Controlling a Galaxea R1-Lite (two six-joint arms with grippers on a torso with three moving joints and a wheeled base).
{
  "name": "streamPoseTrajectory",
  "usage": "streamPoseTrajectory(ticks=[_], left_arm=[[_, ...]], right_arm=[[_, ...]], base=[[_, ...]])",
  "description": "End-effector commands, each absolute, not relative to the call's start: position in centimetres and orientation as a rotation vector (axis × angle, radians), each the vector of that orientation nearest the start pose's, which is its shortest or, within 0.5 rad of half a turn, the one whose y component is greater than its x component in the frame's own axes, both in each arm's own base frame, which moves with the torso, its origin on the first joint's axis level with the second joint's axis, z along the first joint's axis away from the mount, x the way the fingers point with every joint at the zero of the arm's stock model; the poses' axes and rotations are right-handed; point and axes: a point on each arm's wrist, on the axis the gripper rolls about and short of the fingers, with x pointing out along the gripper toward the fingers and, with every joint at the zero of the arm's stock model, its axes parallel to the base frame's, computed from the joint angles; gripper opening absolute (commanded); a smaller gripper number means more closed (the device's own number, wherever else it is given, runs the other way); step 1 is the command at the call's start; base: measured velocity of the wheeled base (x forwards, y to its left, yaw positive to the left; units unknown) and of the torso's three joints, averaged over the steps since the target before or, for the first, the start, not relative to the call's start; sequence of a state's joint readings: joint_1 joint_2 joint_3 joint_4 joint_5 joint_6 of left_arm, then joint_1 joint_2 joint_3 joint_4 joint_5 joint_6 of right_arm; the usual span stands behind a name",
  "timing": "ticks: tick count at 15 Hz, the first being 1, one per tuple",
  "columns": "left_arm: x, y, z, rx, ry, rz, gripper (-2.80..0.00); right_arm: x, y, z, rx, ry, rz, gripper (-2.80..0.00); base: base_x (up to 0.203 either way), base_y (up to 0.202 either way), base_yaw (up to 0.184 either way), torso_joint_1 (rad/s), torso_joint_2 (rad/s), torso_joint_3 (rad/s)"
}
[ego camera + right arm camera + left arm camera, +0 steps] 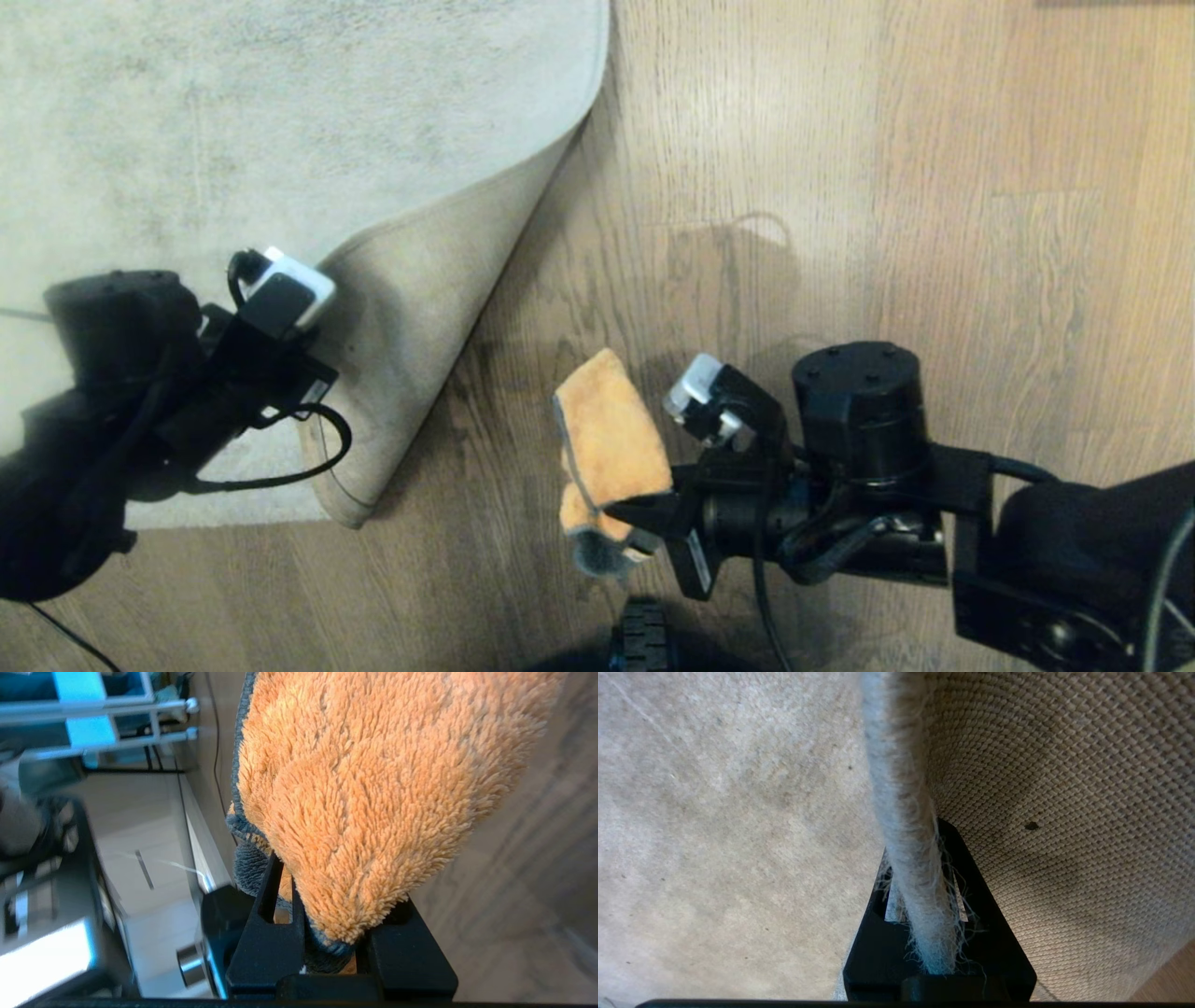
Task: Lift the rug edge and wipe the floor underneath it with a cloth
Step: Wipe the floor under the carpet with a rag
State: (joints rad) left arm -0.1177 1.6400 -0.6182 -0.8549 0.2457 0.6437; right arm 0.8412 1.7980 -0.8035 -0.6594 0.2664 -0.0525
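Brown wood-grain plank floor point(840, 187), bared under folded-back grey-beige rug edge point(411, 317), pinched by left tool point(920, 933) at nine o'clock. Orange-yellow fluffy cloth point(607, 429) clamped in right tool point(644, 518), centre, aloft. Next, probably: lowering cloth onto exposed planks.

**Colours and patterns**

The rug point(280, 112) was pale grey-beige and mottled, its backing point(1064, 788) tan with a fine woven grid. The floor point(887, 187) was brown with dark grain lines. The cloth point(611, 429) was fuzzy orange, edged dark grey. The fingers point(266, 952) were black.
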Motion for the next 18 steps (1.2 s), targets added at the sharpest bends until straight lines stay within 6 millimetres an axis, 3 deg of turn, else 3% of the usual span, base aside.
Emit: streamPoseTrajectory(ticks=[1, 6, 12, 18], left_arm=[[27.8, -2.9, 18.0, 0.672, 0.178, 0.097, -2.80], [28.3, -3.3, 18.9, 0.666, 0.150, 0.126, -2.80], [28.3, -3.9, 18.7, 0.669, 0.158, 0.132, -2.80], [28.7, -3.9, 18.8, 0.670, 0.160, 0.152, -2.80]], right_arm=[[22.6, 27.4, 13.2, -0.126, 0.370, 1.094, -2.80], [24.2, 31.9, 12.2, 0.050, 0.434, 0.983, -2.80], [26.5, 35.6, 10.8, 0.119, 0.421, 0.922, -2.80], [24.1, 38.3, 9.0, 0.140, 0.488, 0.934, -2.80]], base=[[0.000, 0.000, 0.000, 0.000, 0.00, 0.000], [0.000, 0.000, 0.000, 0.000, 0.00, 0.000], [0.000, 0.000, 0.000, 0.000, 0.00, 0.000], [0.000, 0.000, 0.000, 0.000, 0.00, 0.000]])
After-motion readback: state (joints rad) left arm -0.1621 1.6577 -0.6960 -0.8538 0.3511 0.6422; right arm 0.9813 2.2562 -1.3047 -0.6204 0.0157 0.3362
